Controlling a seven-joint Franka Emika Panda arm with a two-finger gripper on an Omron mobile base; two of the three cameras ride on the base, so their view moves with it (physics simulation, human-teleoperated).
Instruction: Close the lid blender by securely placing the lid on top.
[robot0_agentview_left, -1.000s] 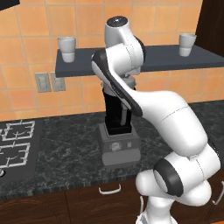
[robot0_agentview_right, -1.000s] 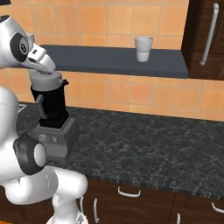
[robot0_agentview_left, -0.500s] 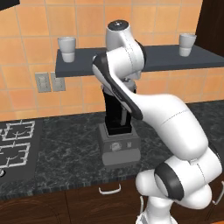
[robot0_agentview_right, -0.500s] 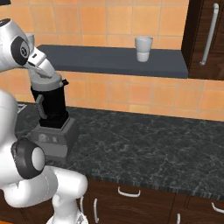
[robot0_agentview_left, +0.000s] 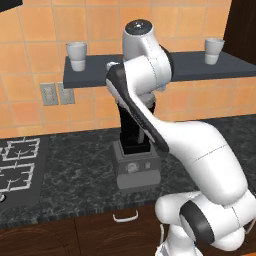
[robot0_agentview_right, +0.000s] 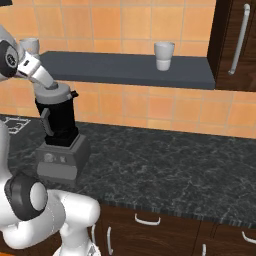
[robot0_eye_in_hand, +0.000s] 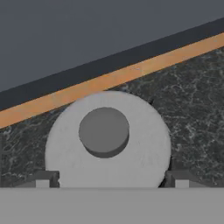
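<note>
- Right now the small round light-grey lid (robot0_eye_in_hand: 107, 140) with its darker centre knob lies between the two dark fingertips (robot0_eye_in_hand: 43, 179), which are spread open, so the gripper (robot0_eye_in_hand: 108, 181) is not clamped on it.
- From the right base camera, the lid (robot0_agentview_right: 57, 93) rests on top of the tall black jar of the blender (robot0_agentview_right: 59, 135), with the white hand coming down on it from the upper left.
- The blender's boxy grey base stands on the dark speckled stone counter (robot0_agentview_right: 165, 165), close to the orange tiled wall.
- From the left base camera, the blender (robot0_agentview_left: 135, 160) is partly hidden behind the arm.
- Above it runs a dark grey wall shelf (robot0_agentview_left: 200, 67) carrying one white cup (robot0_agentview_left: 76, 55) at its left end and another white cup (robot0_agentview_left: 214, 50) toward the right.
- A gas hob (robot0_agentview_left: 17, 167) lies at the counter's left.
</note>
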